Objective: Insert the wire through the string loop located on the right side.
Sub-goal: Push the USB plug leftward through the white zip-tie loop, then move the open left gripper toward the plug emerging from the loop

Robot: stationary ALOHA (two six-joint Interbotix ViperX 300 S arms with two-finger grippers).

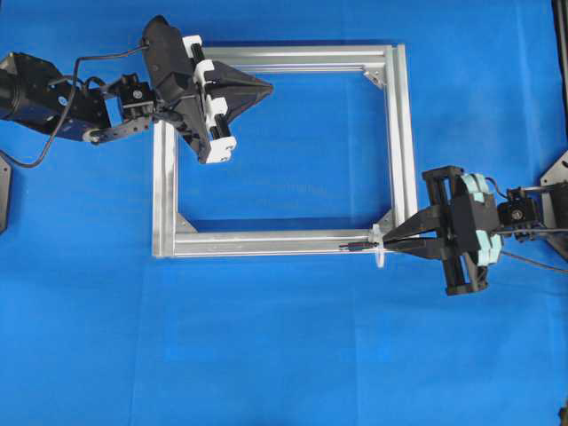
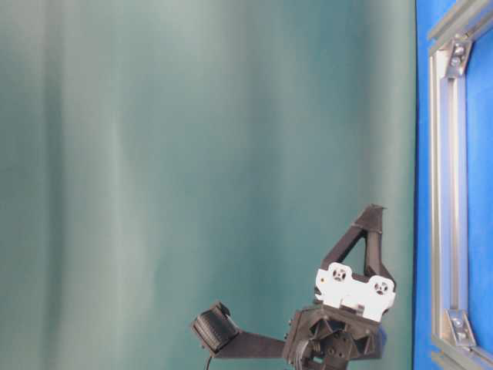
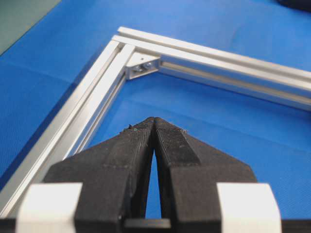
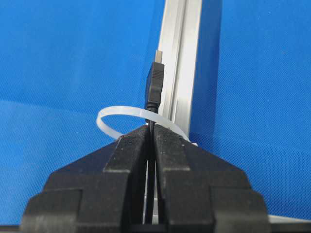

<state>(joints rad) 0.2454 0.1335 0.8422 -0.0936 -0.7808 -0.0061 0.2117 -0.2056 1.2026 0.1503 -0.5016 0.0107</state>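
The right gripper (image 4: 151, 130) pinches the wire (image 4: 154, 90) just behind its plug, at the frame's (image 1: 284, 241) lower right corner; the left gripper (image 1: 266, 88), pressed together and empty, hangs well apart over the upper left corner. The plug points straight ahead of the right gripper along the frame rail. Its tip appears already past the loop (image 4: 114, 118), which arcs across just in front of the fingertips.

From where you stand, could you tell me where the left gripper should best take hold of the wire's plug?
Probably the plug's dark body past the string loop, approaching along the frame rail from the far side; the right gripper already pinches the wire behind it.
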